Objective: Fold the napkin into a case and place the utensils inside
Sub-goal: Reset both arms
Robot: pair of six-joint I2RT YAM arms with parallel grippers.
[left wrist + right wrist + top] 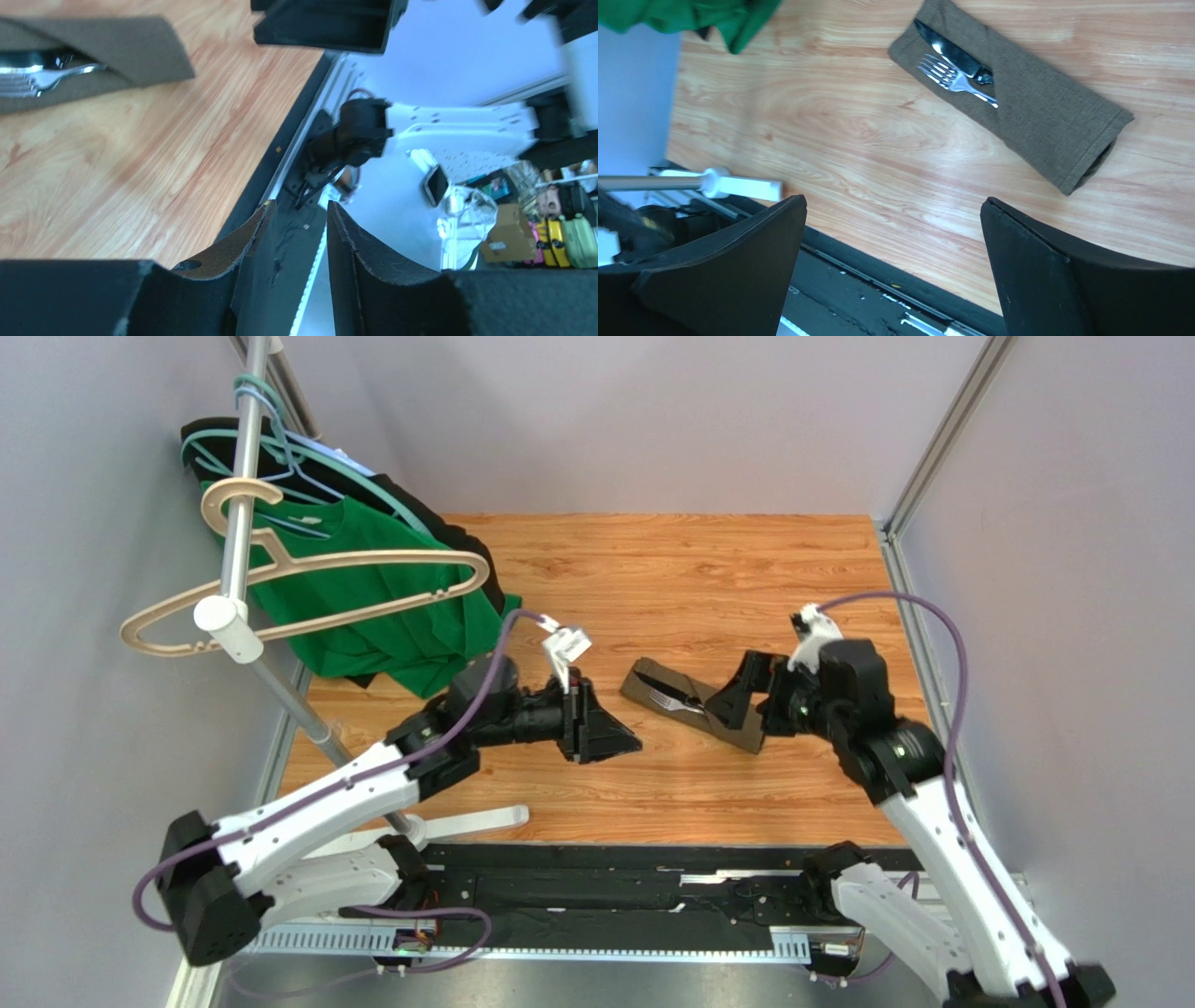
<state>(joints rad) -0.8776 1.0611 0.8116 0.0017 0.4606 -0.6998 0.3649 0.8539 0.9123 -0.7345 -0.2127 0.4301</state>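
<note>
Napkin point(1036, 105), folded into a narrow olive-brown case, lies flat on the wooden table point(673, 567). The utensils point(952, 61) are tucked into its slanted pocket. A fork point(957, 79) and another silvery end poke out of the fold, and the left wrist view shows the tines point(42, 75) bare on the cloth. The right gripper point(739, 703) hovers at the napkin's right end. Its jaws are spread wide and hold nothing, and the wrist view shows the cloth lying beyond the fingers point(1046, 273). The left gripper point(622, 742) sits just left of the napkin point(671, 695). Its fingers point(351, 245) are parted by a narrow gap and also hold nothing. Farther left of the napkin, a green shirt point(400, 623) hangs from a rack point(247, 469).
</note>
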